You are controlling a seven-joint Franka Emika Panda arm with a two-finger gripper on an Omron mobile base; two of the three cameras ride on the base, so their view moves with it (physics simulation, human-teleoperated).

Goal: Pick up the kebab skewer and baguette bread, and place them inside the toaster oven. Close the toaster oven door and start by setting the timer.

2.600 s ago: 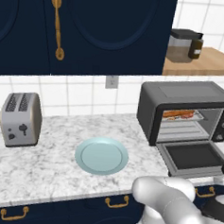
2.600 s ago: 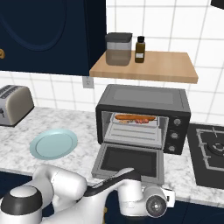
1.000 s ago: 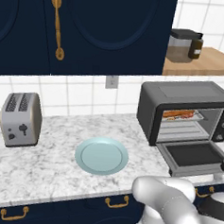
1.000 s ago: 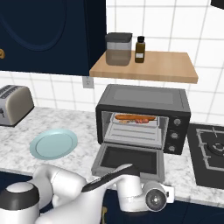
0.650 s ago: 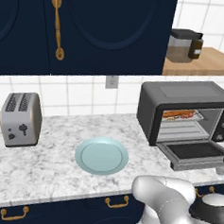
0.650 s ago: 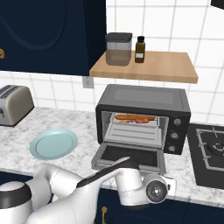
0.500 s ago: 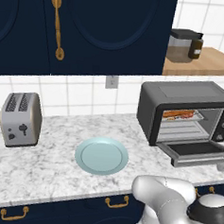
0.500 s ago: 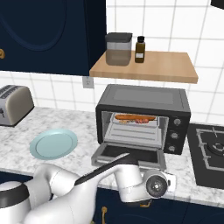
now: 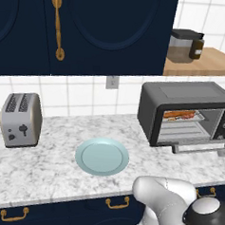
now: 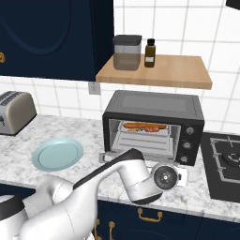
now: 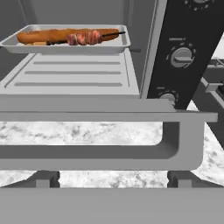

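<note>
We note the baguette bread (image 11: 41,36) and kebab skewer (image 11: 89,36) already inside the toaster oven (image 9: 183,110), on its tray. The toaster oven door (image 11: 109,131) is partly raised in front of them. Fingers released, grasping nothing. Step in hand: closing the door; next, we judge, push it upright, then turn the timer knob (image 11: 181,56) at the oven's right.

Glossy white arm (image 10: 70,201), dark joints

Rounded, smooth white shells all the way up, kinda pearly with soft highlights. A black band runs along the forearm link, and the joint caps are dark grey discs; the wrist (image 10: 165,176) shows a round dark face with a silvery ring inside it.
</note>
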